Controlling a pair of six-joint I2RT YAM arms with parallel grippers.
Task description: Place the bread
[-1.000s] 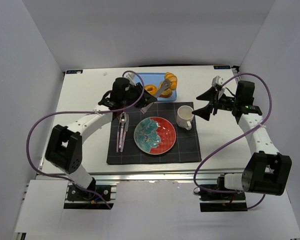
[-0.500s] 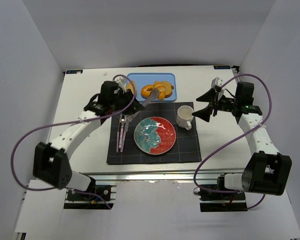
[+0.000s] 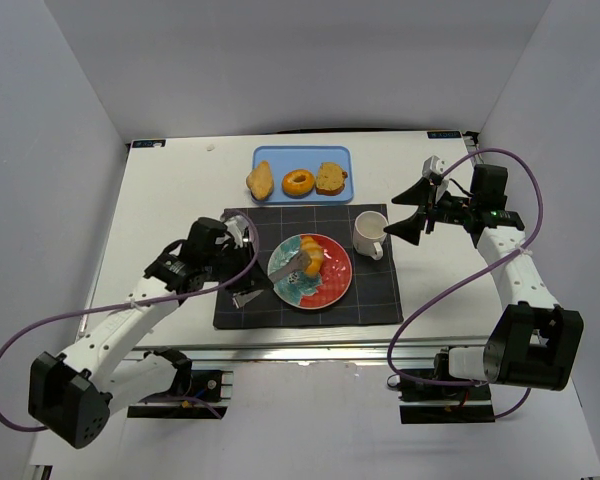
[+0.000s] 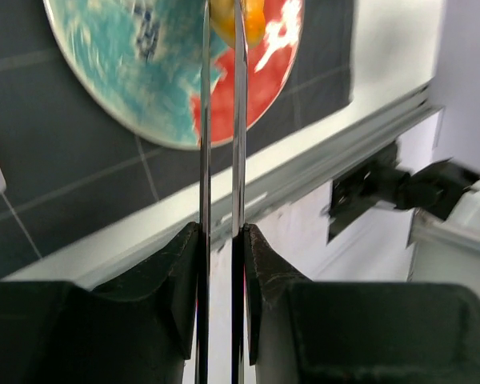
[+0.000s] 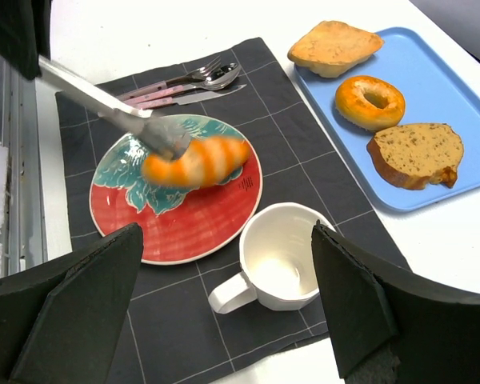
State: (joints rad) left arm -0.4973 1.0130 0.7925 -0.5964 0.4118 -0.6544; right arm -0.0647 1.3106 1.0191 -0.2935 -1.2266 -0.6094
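The bread (image 3: 309, 251), a small orange-striped roll, hangs just above the red and teal plate (image 3: 330, 285), pinched between the tips of metal tongs (image 3: 285, 270). My left gripper (image 3: 247, 293) is shut on the tongs' handles at the plate's left edge. In the left wrist view the two tong blades (image 4: 205, 120) run up from my gripper (image 4: 222, 240) to the bread (image 4: 248, 20) over the plate (image 4: 128, 72). The right wrist view shows the bread (image 5: 196, 160), blurred, in the tongs (image 5: 136, 120) above the plate (image 5: 192, 228). My right gripper (image 3: 408, 208) stands open and holds nothing, right of the mug (image 3: 368, 234).
A blue tray (image 3: 346, 160) at the back holds an oval bun (image 3: 261, 180), a doughnut (image 3: 299, 182) and a bread slice (image 3: 330, 178). The plate and white mug (image 5: 280, 260) stand on a dark placemat (image 3: 370, 290). Cutlery (image 5: 184, 84) lies left of the plate.
My left arm has drawn back from the blue tray to the plate, carrying the bread in the tongs. The right arm has not moved.
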